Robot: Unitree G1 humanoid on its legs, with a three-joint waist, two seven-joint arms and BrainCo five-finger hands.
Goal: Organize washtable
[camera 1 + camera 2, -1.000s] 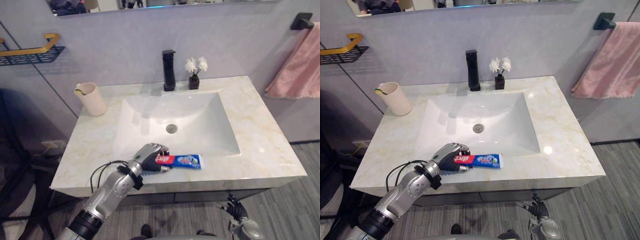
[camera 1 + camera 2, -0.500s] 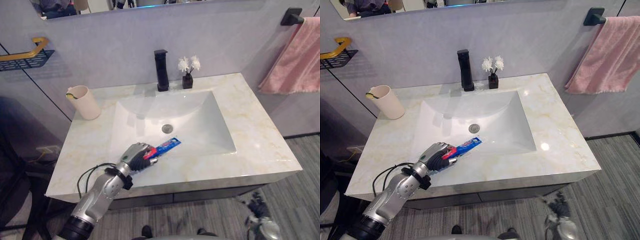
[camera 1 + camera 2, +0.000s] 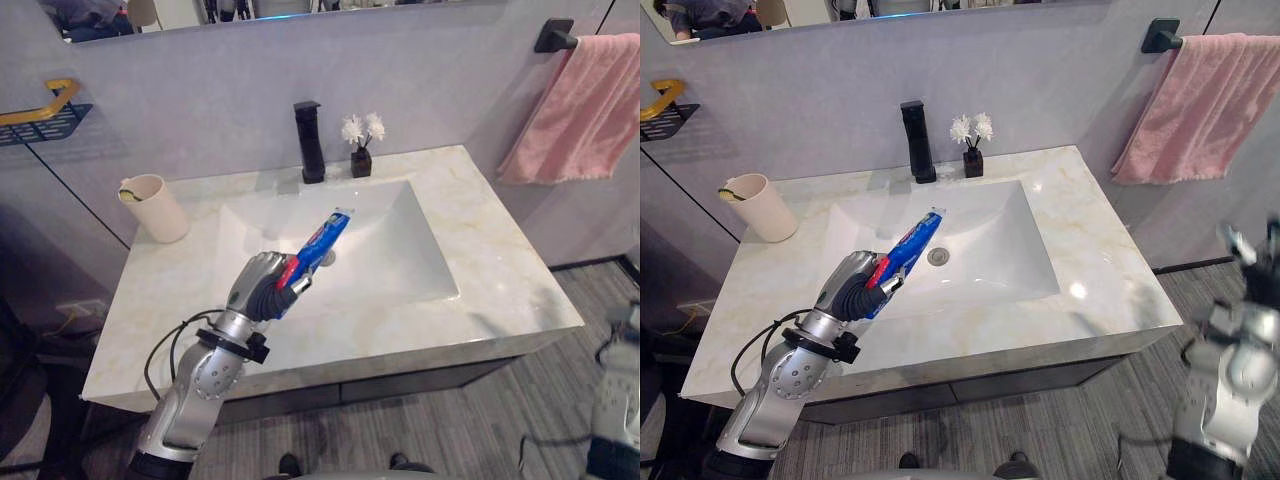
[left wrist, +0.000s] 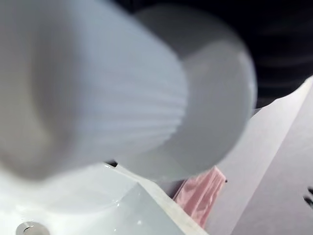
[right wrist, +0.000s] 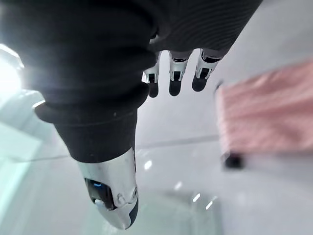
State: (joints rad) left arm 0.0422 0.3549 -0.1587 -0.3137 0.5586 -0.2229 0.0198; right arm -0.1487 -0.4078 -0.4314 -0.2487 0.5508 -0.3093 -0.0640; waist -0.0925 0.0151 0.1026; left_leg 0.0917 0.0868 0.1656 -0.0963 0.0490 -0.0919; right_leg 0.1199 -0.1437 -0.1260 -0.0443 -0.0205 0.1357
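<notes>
Toothpaste is up off the counter, held in the left hand.

The left hand (image 3: 262, 290) has its fingers curled round the red end of the toothpaste tube (image 3: 322, 238). A second ago the tube lay flat along the front edge of the counter (image 3: 500, 260); now it slants up and away from the hand, over the sink (image 3: 400, 270). So the pickup looks done, and I'd guess the right hand comes over to take hold of the tube's far end next. What's in the cup well off to the left I can't make out. Close up by the left wrist there's a pale ribbed blur, probably the tube's cap. The right hand (image 5: 176, 73) hangs away from the counter, fingers relaxed, holding nothing.
</notes>
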